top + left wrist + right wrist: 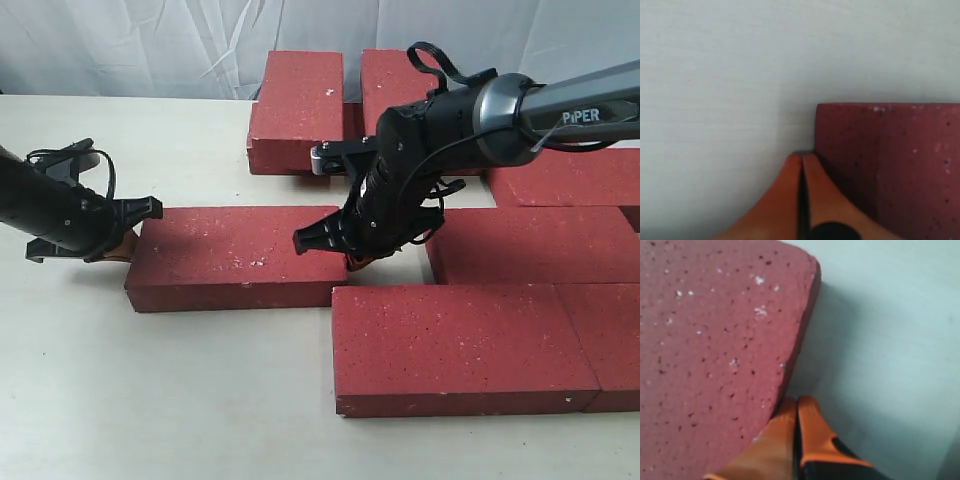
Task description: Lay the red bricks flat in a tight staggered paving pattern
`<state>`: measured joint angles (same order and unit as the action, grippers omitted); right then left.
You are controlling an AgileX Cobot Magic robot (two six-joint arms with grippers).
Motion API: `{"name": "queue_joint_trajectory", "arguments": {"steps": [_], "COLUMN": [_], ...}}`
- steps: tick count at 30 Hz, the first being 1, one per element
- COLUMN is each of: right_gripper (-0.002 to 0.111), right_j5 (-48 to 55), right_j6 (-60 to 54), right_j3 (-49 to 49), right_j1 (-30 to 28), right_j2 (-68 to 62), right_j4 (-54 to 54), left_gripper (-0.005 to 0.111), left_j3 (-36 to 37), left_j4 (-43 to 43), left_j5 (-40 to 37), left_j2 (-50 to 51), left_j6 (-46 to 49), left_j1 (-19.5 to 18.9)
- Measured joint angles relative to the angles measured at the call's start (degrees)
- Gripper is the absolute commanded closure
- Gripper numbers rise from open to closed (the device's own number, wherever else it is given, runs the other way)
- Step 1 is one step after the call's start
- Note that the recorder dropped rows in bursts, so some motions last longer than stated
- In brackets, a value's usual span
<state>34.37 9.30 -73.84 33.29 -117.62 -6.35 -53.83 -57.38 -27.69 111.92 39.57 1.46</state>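
Observation:
Several red bricks lie flat on the table. One red brick [235, 255] [900, 160] [715, 350] lies alone at centre left, with a gripper at each short end. My left gripper [122, 245] [801, 157] is shut with nothing in it, its orange fingertips against the brick's left end. My right gripper [358, 262] [797, 402] is also shut and empty, its tips touching the brick's right end near a corner. To the right, a front brick [460, 345] and a middle brick [530, 245] lie close together in staggered rows.
Two more bricks [298, 97] [395, 90] lie at the back, partly behind the right arm [520, 115]. Further bricks [570, 180] [610, 340] run off the right edge. A white cloth backdrop [150, 40] hangs behind the pale table [150, 390].

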Motion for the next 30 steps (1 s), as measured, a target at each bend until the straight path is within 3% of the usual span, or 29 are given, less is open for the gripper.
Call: {"name": "queue_joint_trajectory", "arguments": {"steps": [13, 30], "right_gripper": [0.109, 0.109], "right_j5": [1.2, 11.1], "right_j6": [6.6, 8.8], "right_j3": [0.0, 0.0], "right_j1": [0.0, -2.7], "right_j2": [0.7, 15.9], "right_j4": [6.7, 10.2], "left_gripper": [0.107, 0.107], "left_j3": [-0.5, -0.6], "left_j4": [-0.8, 0.6], "left_j5": [-0.7, -0.9], "left_j2": [0.4, 0.5], "left_j6": [0.2, 0.2], "left_j1": [0.0, 0.0]}}
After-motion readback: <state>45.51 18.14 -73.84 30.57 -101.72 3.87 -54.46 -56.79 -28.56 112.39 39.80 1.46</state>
